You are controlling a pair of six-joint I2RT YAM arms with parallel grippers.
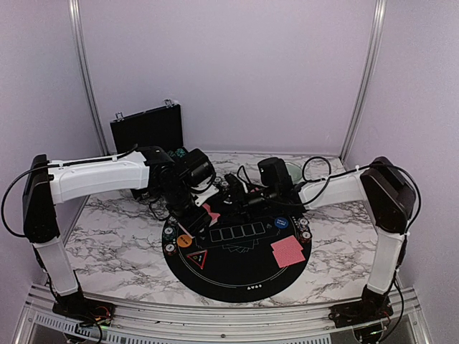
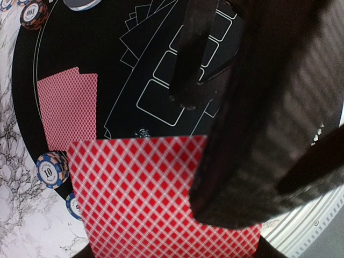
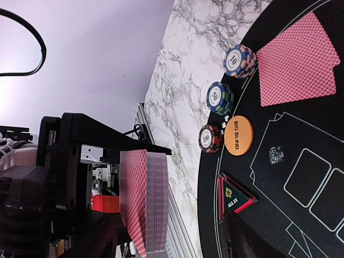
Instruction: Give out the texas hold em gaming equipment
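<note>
Above the back left part of the round black mat (image 1: 237, 276): the left gripper (image 1: 201, 218), jaws clamped on a stack of red-backed cards (image 3: 142, 199), held up off the mat. Just beside it, over the back middle of the mat: the right gripper (image 1: 233, 192). Cannot tell about its jaws, apart or together. Flat on the right side of the mat: two more red-backed cards (image 1: 288, 251). Flat on the left side of the mat: another pair of cards (image 3: 298, 62). At the mat's left rim: three small chip stacks (image 3: 219, 98) in a row. Just inside that rim: an orange disc (image 3: 238, 135) with BIG BLIND on it, and near that a triangle ALL IN marker (image 3: 234, 196). On the right side of the mat, toward the back: a blue disc (image 1: 281, 223). At the mat's right rim: more chip stacks (image 2: 52, 169). Behind the mat, off to the left: a black case (image 1: 147, 127), standing up.
</note>
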